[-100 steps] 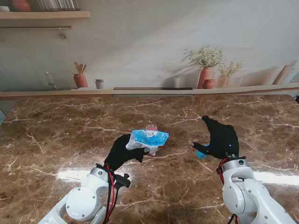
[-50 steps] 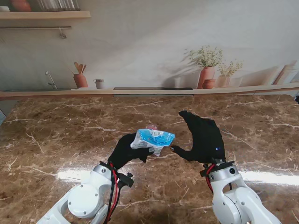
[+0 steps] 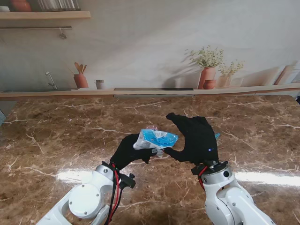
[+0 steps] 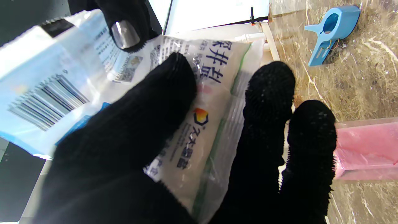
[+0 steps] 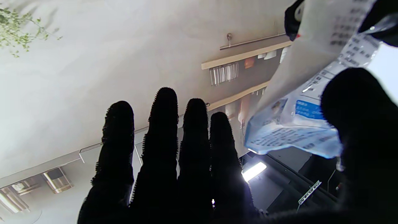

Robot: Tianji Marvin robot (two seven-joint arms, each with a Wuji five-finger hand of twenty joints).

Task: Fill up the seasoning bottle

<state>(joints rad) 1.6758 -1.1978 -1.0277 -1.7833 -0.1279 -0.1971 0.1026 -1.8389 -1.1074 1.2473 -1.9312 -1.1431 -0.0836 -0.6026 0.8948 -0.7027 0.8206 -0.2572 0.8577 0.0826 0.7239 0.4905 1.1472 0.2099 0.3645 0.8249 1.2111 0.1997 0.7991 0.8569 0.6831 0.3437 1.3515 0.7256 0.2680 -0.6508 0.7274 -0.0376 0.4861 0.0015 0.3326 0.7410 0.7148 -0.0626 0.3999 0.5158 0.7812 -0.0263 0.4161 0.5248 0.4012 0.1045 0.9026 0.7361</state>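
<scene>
Left hand [image 3: 129, 152]: fingers clenched around the seasoning bag [image 3: 157, 139], lifting it clear of the desk [image 3: 56, 136], near centre.
Right hand [image 3: 197, 139]: just right of the bag, four fingers [image 5: 161, 130] straight and held together; whether the thumb touches the bag cannot be told.
Seasoning bottle [image 4: 367, 149]: pink, standing on the desk beyond the bag, mostly hidden from the stand.
Blue clip [image 4: 329, 29]: lying on the desk, right of the right hand.

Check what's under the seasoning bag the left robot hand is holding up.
Under the blue-and-white plastic seasoning bag, a pink-capped clear bottle stands on the brown marble table. The stand view shows only a pink sliver past the bag; the bottle's opening is covered.
</scene>
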